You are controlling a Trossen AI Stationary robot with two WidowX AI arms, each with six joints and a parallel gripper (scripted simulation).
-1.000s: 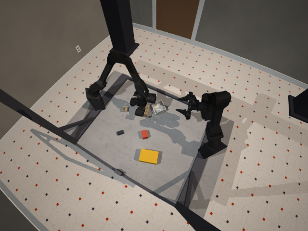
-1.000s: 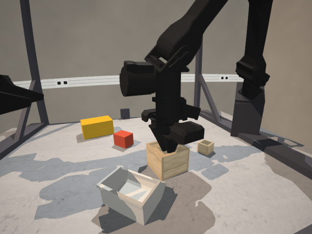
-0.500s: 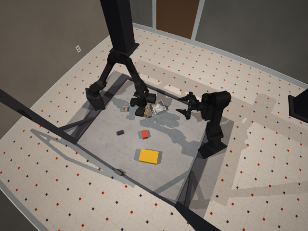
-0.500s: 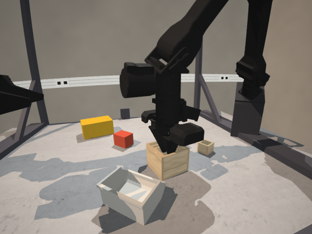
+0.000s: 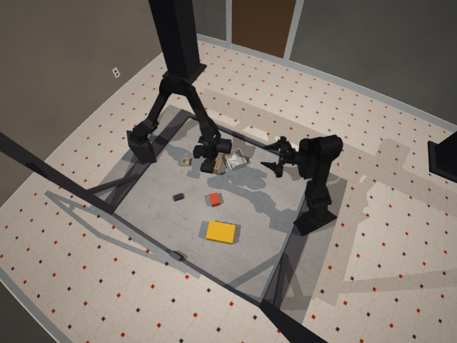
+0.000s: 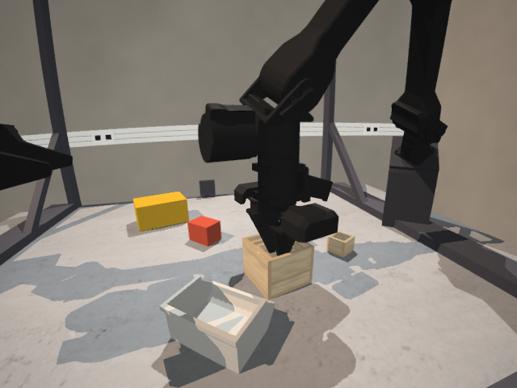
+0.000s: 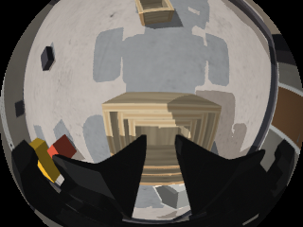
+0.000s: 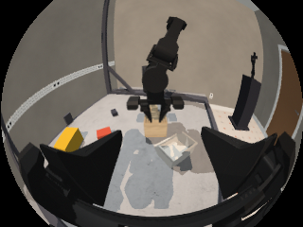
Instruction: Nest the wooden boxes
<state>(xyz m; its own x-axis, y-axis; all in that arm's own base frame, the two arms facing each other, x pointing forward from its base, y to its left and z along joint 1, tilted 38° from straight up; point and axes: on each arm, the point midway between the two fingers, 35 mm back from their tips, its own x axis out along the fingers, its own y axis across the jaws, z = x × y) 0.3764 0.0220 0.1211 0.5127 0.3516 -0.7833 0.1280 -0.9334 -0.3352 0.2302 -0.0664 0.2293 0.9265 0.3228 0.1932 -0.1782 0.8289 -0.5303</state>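
Observation:
A medium wooden box (image 5: 219,165) (image 6: 287,273) (image 7: 114,128) (image 8: 154,128) stands upright on the table. A smaller wooden box (image 7: 159,131) sits inside it, open side up. My left gripper (image 5: 211,161) (image 6: 275,246) (image 7: 161,139) reaches down into it and is partly open. A tiny wooden box (image 5: 186,161) (image 6: 341,244) (image 7: 154,11) stands apart, upright. A larger pale grey box (image 5: 236,159) (image 6: 216,323) (image 8: 176,148) lies close by, open side up and tilted. My right gripper (image 5: 263,154) (image 8: 162,132) is open and empty, held high beside that box.
A yellow block (image 5: 220,231) (image 6: 161,209), a red cube (image 5: 214,199) (image 6: 203,230) and a small dark block (image 5: 178,196) (image 6: 207,187) lie on the table away from the boxes. Metal frame bars run along the table's edges.

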